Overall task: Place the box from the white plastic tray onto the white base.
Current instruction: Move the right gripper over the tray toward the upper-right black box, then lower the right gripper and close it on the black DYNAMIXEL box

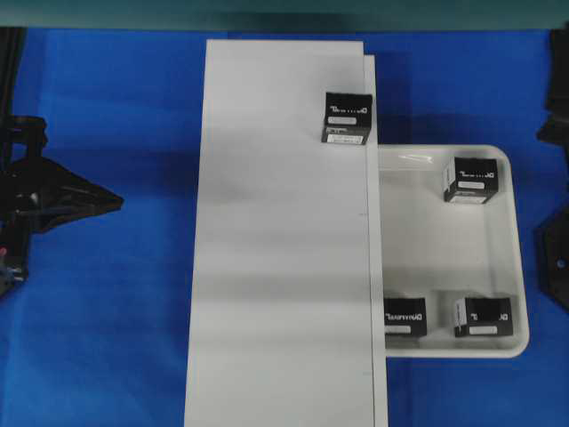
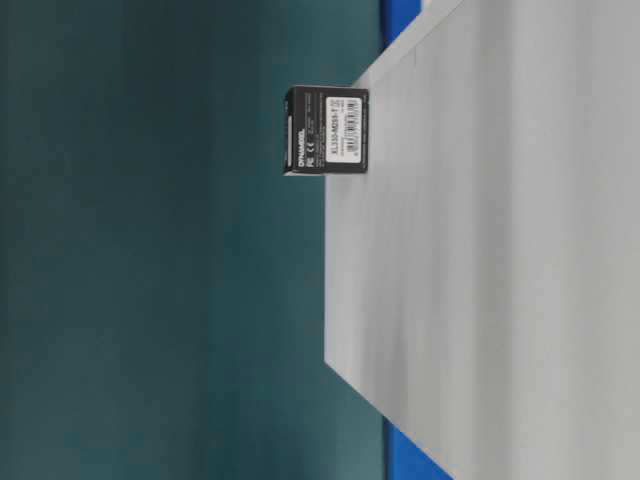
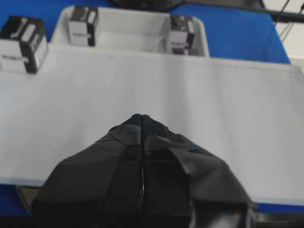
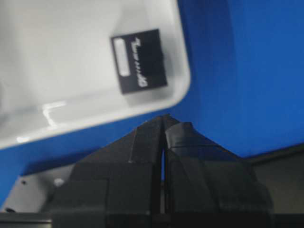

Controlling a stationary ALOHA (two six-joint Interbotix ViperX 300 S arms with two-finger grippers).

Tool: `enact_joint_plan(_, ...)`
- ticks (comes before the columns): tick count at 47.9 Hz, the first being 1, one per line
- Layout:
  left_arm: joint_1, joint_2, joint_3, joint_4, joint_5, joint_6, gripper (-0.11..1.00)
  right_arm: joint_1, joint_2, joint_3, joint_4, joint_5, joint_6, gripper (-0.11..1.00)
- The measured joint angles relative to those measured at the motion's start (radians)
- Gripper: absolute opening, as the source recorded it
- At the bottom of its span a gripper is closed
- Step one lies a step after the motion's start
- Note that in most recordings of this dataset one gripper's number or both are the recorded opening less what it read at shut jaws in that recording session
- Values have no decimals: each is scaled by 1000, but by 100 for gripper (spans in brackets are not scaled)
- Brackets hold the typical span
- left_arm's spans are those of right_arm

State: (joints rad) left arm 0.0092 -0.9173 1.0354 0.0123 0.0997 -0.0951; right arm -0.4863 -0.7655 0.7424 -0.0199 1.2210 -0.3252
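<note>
Both end effectors are closed and empty: your left end effector [image 3: 141,124] hovers over the blue desk beside the white base [image 3: 190,104], your right end effector [image 4: 164,124] over the blue desk [image 4: 237,71] beside the tray [image 4: 183,88]. Only overhead do you see one box [image 1: 347,117] on the base and three others in the tray.
</note>
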Motion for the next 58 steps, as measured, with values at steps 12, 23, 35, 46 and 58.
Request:
enact_joint_plan(12, 0, 15, -11, 0, -2, 0, -7, -11, 144, 6, 25, -61, -49, -1)
enact_joint_plan(23, 0, 11, -9, 2, -6, 0, -7, -6, 229, 48, 28, -178, -49, 1)
enact_joint_plan(35, 0, 14, -11, 0, -6, 0, -7, -2, 262, 84, 29, -216, -55, 33)
enact_joint_plan(46, 0, 15, -11, 2, -5, 0, -7, 5, 281, 129, 28, -259, -101, 95)
enact_joint_plan(58, 0, 15, -11, 0, -6, 0, -7, 12, 287, 170, 28, -324, -146, 100)
